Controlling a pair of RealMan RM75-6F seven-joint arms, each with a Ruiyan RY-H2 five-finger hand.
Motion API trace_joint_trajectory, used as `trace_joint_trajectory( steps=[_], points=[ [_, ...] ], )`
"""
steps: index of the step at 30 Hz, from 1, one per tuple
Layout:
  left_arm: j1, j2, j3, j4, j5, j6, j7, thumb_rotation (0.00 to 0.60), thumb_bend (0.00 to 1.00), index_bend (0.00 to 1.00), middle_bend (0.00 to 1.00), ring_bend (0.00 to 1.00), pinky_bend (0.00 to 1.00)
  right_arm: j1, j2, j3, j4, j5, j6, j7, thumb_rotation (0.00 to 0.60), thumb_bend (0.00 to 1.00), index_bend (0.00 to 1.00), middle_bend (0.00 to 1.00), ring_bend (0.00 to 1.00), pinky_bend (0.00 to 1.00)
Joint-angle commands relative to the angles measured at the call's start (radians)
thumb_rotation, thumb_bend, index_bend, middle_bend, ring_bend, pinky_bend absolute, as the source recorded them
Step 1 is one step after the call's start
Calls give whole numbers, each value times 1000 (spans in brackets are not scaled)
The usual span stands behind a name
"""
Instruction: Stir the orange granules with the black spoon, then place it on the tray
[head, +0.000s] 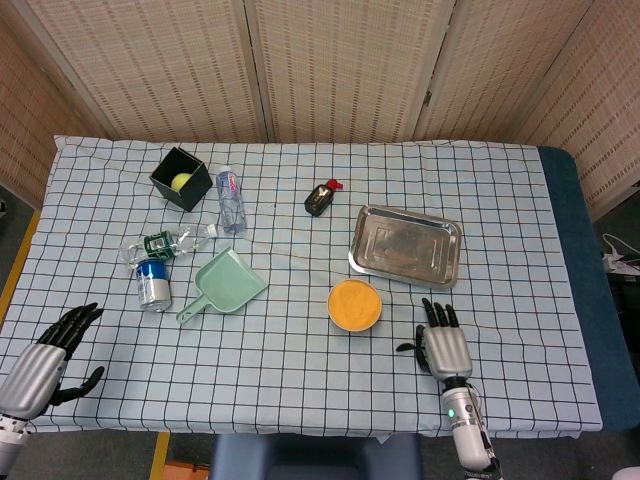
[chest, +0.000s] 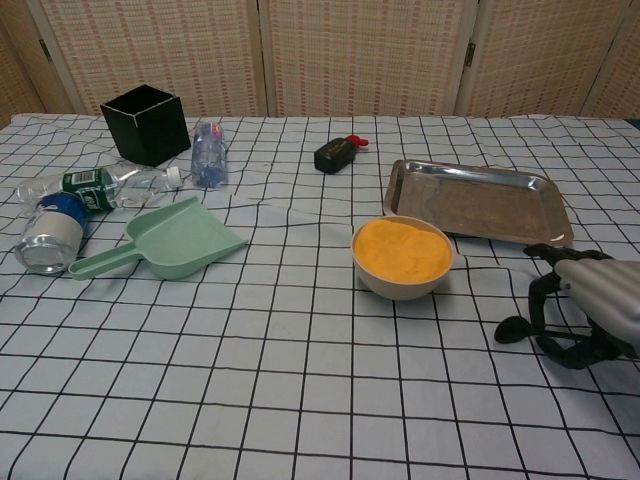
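A white bowl of orange granules (head: 354, 305) (chest: 402, 250) stands near the table's middle, in front of the empty steel tray (head: 405, 245) (chest: 480, 205). To the bowl's right, near the front edge, my right hand (head: 445, 350) (chest: 595, 310) curls its fingers around the black spoon's handle. The spoon's round head (head: 405, 348) (chest: 512, 328) sticks out to the left, just above the cloth; the handle is hidden under the hand. At the front left corner my left hand (head: 45, 355) hovers with its fingers spread and nothing in it; only the head view shows it.
A green dustpan (head: 222, 283) (chest: 165, 240), a blue-labelled can (head: 152, 284), two lying plastic bottles (head: 230, 200) (head: 165, 242) and a black box (head: 181, 178) fill the left side. A small black bottle with a red cap (head: 321, 198) lies behind the tray's left end.
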Motion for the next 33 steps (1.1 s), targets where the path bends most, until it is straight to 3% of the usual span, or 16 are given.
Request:
trace_joint_trajectory(
  steps=[1,10,16,26,33],
  points=[
    [-1,0,-1,-1,0,-1,0,600,367,0,0,0,168,2,11,6,-14,5,-5,8,600,352,570,0,0,0],
    [-1,-2,-2,1,-7,-5,7,600,367,0,0,0,168,18,99,47,-119,37,-24,32,600,353,570,0,0,0],
    [-2,-6,-5,-4,-8,-6,23,600,367,0,0,0,169,74,149,106,-185,84,-49,-16,600,354,569,0,0,0],
    [-2,-10,-4,-4,-8,-10,32,600,367,0,0,0,168,196,120,185,-202,166,-69,-109,600,353,557,0,0,0],
    [-1,-8,-4,-3,-7,-7,26,600,367,0,0,0,168,289,66,212,-175,235,-82,-180,600,353,552,0,0,0]
  ],
)
